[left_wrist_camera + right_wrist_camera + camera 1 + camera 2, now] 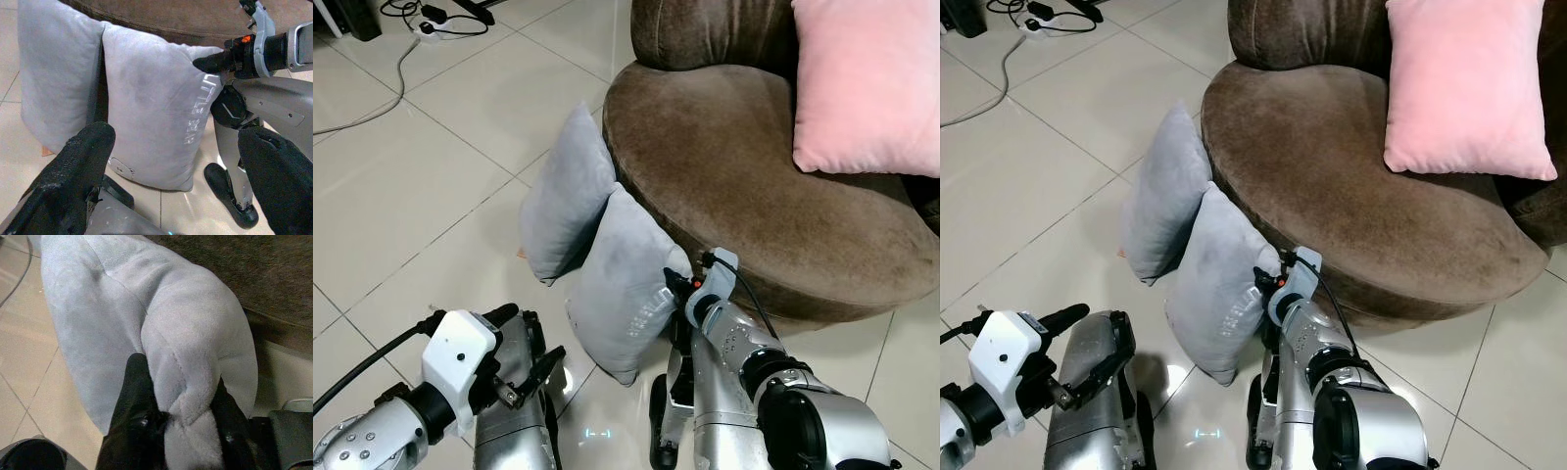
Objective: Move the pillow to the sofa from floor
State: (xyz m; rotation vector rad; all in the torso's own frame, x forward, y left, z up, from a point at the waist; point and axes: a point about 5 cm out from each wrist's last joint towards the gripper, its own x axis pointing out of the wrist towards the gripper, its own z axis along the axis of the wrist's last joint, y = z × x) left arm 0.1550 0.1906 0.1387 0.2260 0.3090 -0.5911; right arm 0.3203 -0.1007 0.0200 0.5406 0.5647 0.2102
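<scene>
Left gripper (530, 364) spread wide, empty, high over the tiled floor (421, 196) short of the pillows. Far grey pillow (566, 196) leans on the brown sofa (754, 196). Near grey pillow (625, 284) upright on floor against sofa base, its upper corner pinched in the right gripper (182, 417). Pink cushion (862, 83) on the seat.

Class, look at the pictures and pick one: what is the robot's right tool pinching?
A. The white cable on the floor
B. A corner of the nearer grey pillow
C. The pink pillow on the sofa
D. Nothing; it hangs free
B: the right wrist view shows the right tool with its black fingers closed on a bunched corner of the nearer grey pillow, which leans against the brown sofa.
</scene>
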